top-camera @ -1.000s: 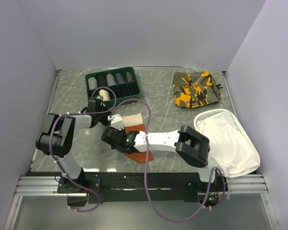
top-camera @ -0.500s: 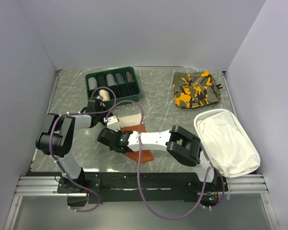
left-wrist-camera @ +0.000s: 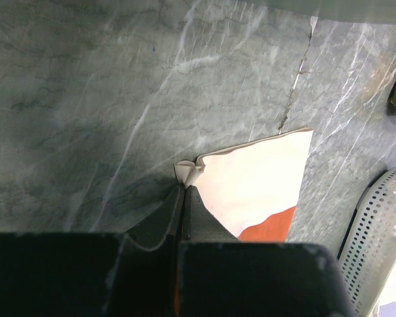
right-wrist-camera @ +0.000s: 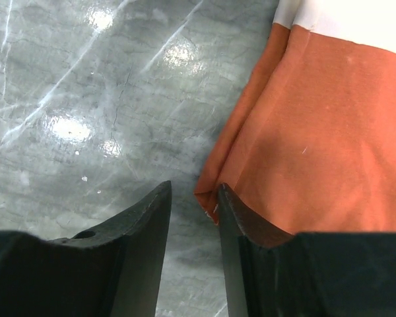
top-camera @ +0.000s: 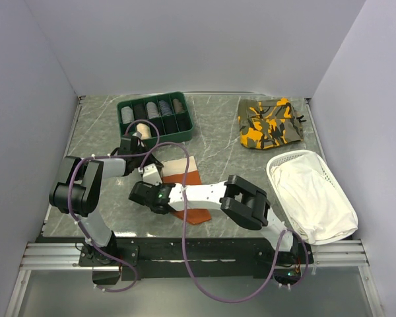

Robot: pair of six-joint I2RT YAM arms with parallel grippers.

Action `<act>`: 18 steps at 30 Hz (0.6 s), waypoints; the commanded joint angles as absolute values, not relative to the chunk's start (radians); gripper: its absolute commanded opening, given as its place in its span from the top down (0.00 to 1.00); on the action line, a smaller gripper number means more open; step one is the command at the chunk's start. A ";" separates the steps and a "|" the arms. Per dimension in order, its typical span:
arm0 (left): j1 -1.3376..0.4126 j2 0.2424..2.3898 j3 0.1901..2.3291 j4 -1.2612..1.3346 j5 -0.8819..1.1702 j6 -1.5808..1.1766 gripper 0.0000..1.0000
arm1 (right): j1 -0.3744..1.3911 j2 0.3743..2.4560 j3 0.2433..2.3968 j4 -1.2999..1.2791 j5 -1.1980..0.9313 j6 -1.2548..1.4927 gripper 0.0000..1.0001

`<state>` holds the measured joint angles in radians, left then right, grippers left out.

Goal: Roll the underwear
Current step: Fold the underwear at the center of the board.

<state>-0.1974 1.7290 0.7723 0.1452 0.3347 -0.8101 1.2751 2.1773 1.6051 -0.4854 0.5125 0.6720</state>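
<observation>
The underwear [top-camera: 190, 179] lies flat on the grey table, rust-orange with a cream waistband [top-camera: 178, 165] at its far end. My left gripper [top-camera: 148, 169] is shut on the waistband's left corner [left-wrist-camera: 188, 173], low on the table. The cream panel [left-wrist-camera: 257, 178] spreads away to the right of it. My right gripper [top-camera: 147, 191] stands open at the near left corner of the orange fabric [right-wrist-camera: 317, 132]. One fingertip [right-wrist-camera: 228, 198] rests over that corner, the other [right-wrist-camera: 160, 198] on bare table. A gap still shows between them [right-wrist-camera: 193, 193].
A green tray [top-camera: 123, 104] of rolled items stands at the back left. A camouflage garment [top-camera: 270, 123] lies at the back right. A white basket [top-camera: 297, 155] holding a white cloth sits at the right, its perforated wall [left-wrist-camera: 383, 224] near the underwear.
My right gripper has come down at the underwear's near left corner, and its jaws have narrowed. The left gripper has kept its hold.
</observation>
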 commanded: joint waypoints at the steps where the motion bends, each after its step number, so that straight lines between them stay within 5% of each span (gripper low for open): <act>1: -0.192 1.740 0.749 0.072 0.310 -0.792 0.99 | 1.285 2.137 1.626 -0.477 0.548 0.652 0.56; 18: -0.192 1.735 0.747 0.075 0.314 -0.790 0.99 | 1.289 2.109 1.670 -0.540 0.606 0.678 0.55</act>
<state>-0.1967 1.7287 0.7723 0.1455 0.3355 -0.8101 1.2942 2.1410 1.6348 -0.5034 0.5518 0.6430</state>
